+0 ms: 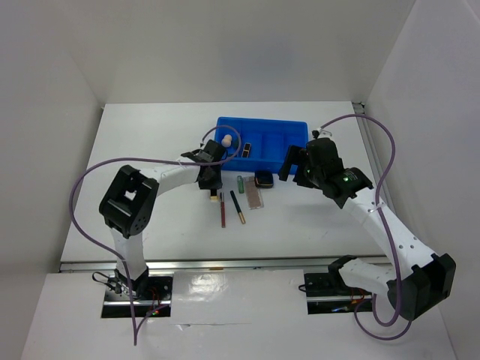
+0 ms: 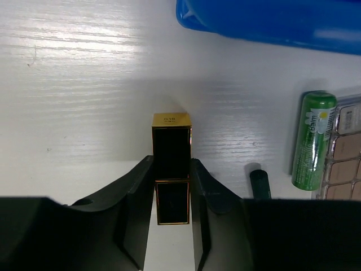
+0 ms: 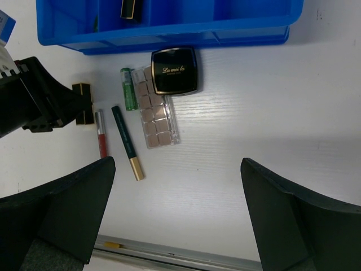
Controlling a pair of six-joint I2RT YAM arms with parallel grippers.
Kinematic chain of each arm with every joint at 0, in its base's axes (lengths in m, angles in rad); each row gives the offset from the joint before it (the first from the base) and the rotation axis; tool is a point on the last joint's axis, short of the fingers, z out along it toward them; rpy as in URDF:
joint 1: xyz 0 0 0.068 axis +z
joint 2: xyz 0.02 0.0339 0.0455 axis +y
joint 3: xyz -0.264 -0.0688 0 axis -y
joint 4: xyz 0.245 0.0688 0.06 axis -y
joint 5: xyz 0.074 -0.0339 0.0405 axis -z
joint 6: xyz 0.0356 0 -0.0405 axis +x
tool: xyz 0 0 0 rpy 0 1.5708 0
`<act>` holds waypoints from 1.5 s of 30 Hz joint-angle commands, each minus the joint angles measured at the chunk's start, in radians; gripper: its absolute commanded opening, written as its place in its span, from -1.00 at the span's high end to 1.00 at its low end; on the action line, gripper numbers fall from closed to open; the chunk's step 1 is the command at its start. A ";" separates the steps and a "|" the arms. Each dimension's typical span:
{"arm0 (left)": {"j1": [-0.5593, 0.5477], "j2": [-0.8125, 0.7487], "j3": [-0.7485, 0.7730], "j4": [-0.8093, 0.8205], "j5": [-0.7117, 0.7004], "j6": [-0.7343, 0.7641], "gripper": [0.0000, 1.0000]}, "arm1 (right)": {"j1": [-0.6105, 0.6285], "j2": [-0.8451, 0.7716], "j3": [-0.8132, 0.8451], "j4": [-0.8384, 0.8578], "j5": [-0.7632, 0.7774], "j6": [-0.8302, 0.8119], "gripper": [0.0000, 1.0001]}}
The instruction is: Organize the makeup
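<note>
My left gripper (image 2: pixel 171 164) is shut on a black-gold lipstick (image 2: pixel 171 141) that lies on the table in front of the blue bin (image 1: pixel 274 135). A peach egg sponge (image 1: pixel 225 139) and a second black-gold lipstick (image 1: pixel 247 150) sit in the bin. On the table lie a green tube (image 3: pixel 128 88), a pinkish palette (image 3: pixel 158 121), a black square compact (image 3: pixel 175 70) resting partly on it, a red pencil (image 3: pixel 101 134) and a dark green pencil (image 3: pixel 127 141). My right gripper (image 3: pixel 177 169) is open wide and empty, above bare table near the compact. The dark green sponge is in the bin too.
White walls enclose the table on the left, back and right. A metal rail (image 3: pixel 169 254) runs along the near edge. The right arm's purple cable (image 1: pixel 386 161) loops above the table's right side.
</note>
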 commanded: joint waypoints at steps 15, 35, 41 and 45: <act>-0.012 -0.260 0.032 -0.056 0.101 0.075 1.00 | 0.007 -0.015 0.032 0.026 0.011 -0.011 -1.00; -0.012 0.422 1.060 -0.139 0.184 0.158 1.00 | -0.002 -0.068 0.052 -0.063 0.067 -0.002 -1.00; -0.012 0.481 1.092 -0.139 0.171 0.167 0.88 | -0.002 -0.077 0.052 -0.073 0.067 0.007 -1.00; -0.012 0.502 1.092 -0.130 0.202 0.158 0.52 | -0.002 -0.077 0.052 -0.083 0.067 0.007 -1.00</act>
